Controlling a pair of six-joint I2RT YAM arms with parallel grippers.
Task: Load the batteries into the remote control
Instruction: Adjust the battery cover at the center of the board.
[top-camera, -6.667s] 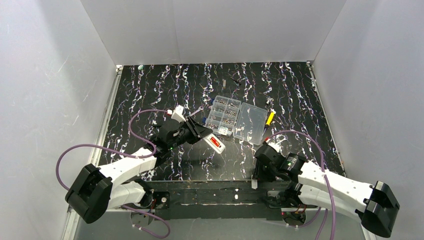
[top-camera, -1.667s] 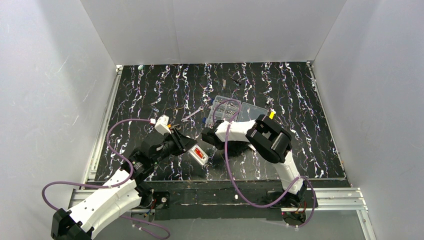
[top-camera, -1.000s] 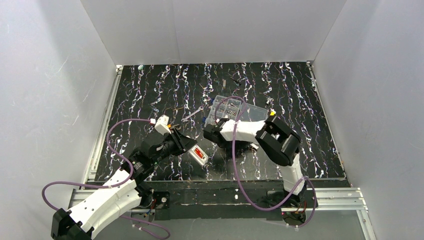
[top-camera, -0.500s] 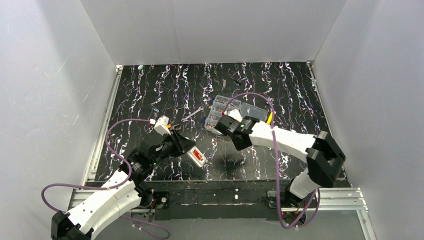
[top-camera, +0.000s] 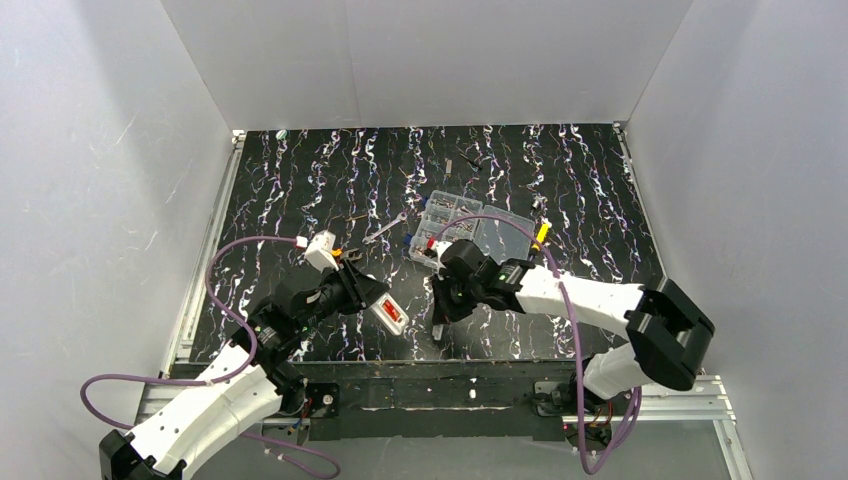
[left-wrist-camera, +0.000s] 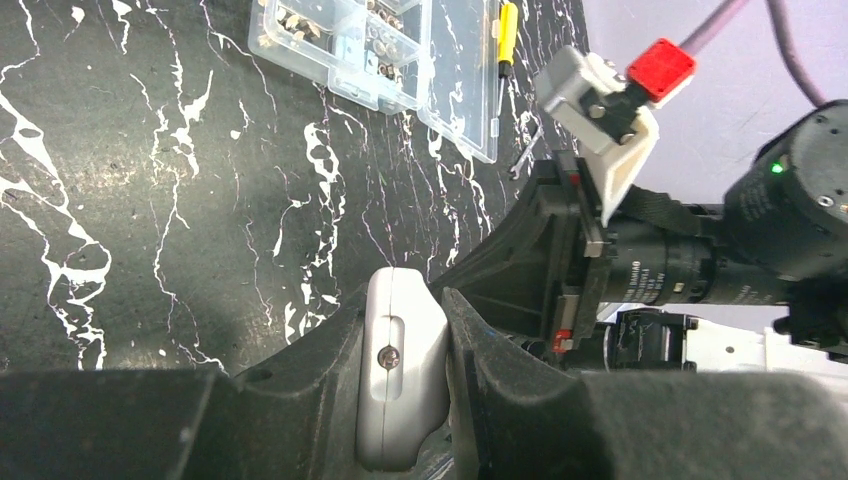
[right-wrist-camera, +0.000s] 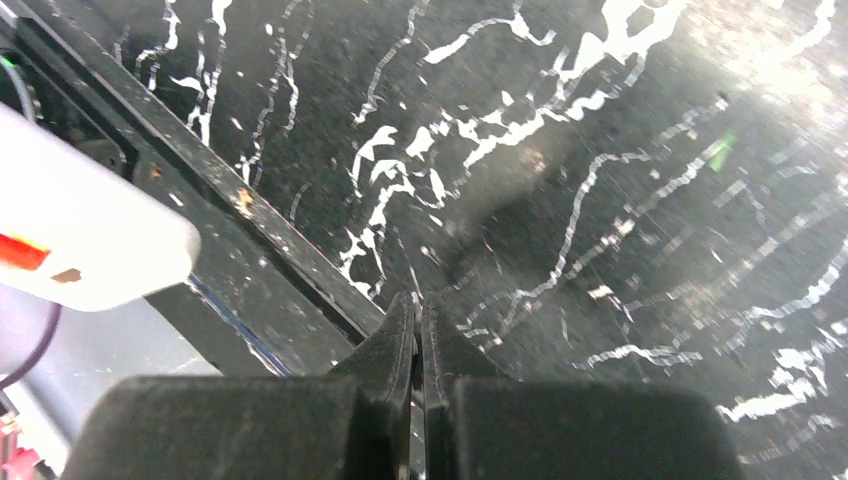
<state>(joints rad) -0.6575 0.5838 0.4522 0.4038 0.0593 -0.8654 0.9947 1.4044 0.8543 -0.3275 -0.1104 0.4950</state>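
Observation:
The remote control (top-camera: 389, 315) is a slim white bar with its reddish-brown recess facing up. My left gripper (top-camera: 378, 308) is shut on it and holds it tilted above the table's near part. In the left wrist view the remote's white edge (left-wrist-camera: 400, 370), with a small screw, sits clamped between my fingers (left-wrist-camera: 405, 305). My right gripper (top-camera: 438, 318) hangs just right of the remote, pointing down at the table. In the right wrist view its jaws (right-wrist-camera: 417, 300) are pressed together, with only a thin pale sliver between them; I cannot tell what it is. The remote's end (right-wrist-camera: 80, 240) shows at left.
A clear plastic compartment box (top-camera: 470, 232) lies open behind the right gripper and also shows in the left wrist view (left-wrist-camera: 380, 50). A yellow screwdriver (top-camera: 540, 236) lies right of it and a small wrench (top-camera: 385, 232) left of it. The black front rail (right-wrist-camera: 250, 250) runs under the right gripper.
My right arm has swung from the compartment box toward the near edge and now points down beside the remote. My left gripper, still holding the remote, has shifted slightly nearer.

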